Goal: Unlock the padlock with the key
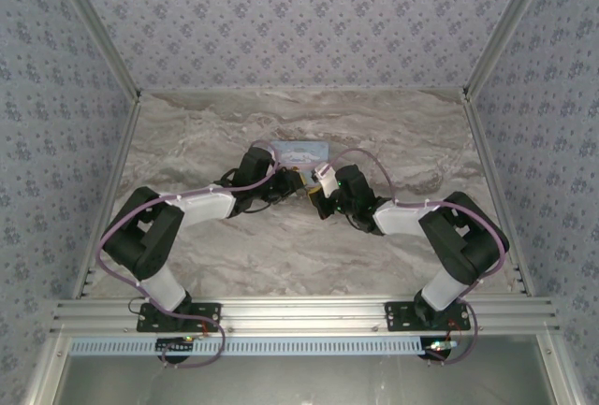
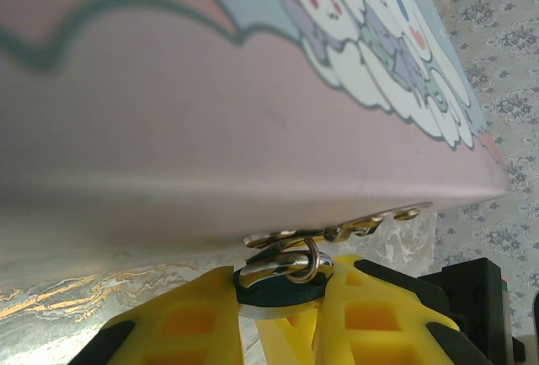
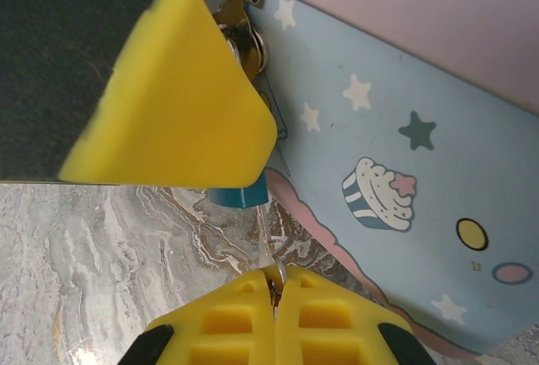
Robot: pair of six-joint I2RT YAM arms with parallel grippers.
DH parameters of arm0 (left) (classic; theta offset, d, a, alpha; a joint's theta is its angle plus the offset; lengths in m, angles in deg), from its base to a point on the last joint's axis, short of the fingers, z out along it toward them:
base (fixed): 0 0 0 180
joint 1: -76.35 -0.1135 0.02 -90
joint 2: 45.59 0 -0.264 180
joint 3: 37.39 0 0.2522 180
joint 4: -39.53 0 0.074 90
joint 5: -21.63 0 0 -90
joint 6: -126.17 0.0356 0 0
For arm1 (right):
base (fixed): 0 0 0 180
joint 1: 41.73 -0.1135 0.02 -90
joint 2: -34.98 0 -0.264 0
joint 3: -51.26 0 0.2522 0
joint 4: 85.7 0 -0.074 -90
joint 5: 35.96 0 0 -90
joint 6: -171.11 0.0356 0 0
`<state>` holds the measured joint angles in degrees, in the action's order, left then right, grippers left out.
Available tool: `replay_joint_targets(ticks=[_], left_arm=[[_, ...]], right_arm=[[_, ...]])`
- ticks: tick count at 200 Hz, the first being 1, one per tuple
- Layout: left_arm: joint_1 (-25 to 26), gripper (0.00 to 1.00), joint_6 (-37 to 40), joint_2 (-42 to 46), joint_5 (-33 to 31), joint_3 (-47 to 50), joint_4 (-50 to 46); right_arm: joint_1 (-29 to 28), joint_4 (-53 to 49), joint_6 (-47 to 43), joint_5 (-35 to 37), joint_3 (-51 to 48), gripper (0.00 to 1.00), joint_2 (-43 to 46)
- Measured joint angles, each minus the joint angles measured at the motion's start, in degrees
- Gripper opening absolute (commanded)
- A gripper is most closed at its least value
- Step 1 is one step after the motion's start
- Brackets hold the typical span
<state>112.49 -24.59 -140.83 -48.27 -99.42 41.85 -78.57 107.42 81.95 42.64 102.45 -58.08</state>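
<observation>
Closest to the right wrist lens, the right claw has its yellow fingers pressed together on the key, a thin metal sliver sticking out from the fingertips toward the padlock. I cannot tell whether its tip has entered the keyhole or stops just short. From this side the padlock is a small teal block just beside one broad yellow finger of the left claw.

On the left wrist view I see that claw clamped on the padlock's dark teal body, a finger on each side. The metal shackle stands clear of the fingers and is hooked through the hasp on the tin. The tin is pink on its side and light blue with cartoon prints. It sits on the marble table about midway between left and right, a little toward the far side. Both claws meet at its near edge, the left coming in from the left and the right from the right.
</observation>
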Motion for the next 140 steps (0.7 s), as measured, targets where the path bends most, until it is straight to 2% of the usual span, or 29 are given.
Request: replay_joint_targets(ticks=[140], left_arm=[[0.0, 0.16, -0.02, 0.0, -0.11, 0.0, 0.04]], right_arm=[[0.0, 0.24, 0.85, -0.9, -1.31, 0.0, 0.39]])
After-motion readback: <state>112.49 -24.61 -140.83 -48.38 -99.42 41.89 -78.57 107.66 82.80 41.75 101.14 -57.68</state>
